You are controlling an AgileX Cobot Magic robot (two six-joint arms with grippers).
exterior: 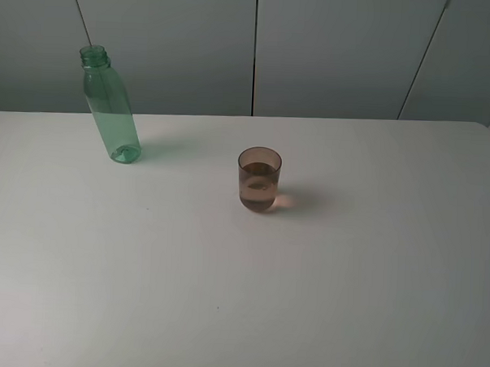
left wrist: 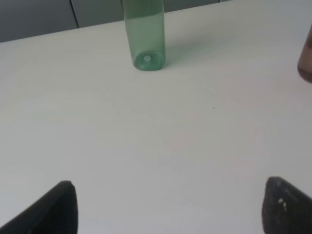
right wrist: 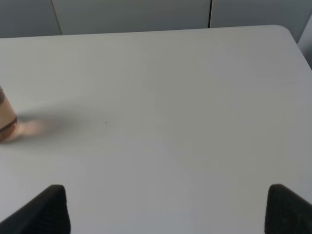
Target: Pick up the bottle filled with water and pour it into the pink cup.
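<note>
Both grippers hang spread wide over the white worktop with nothing between their jaws. Left gripper shows only its two dark fingertips, far apart, facing the bottle across a stretch of bare worktop. Right gripper looks the same, its black fingertips splayed and empty, with the cup off at the edge of its view and partly cut off.

From the high camera neither arm can be seen. The green bottle stands upright near the back left of the worktop, uncapped, clear enough to see through; I can't make out a water line in it. The pink cup stands upright near the middle, well apart from the bottle and nearer the front. It appears to hold liquid in its lower part. Behind the worktop runs a grey panelled wall.
</note>
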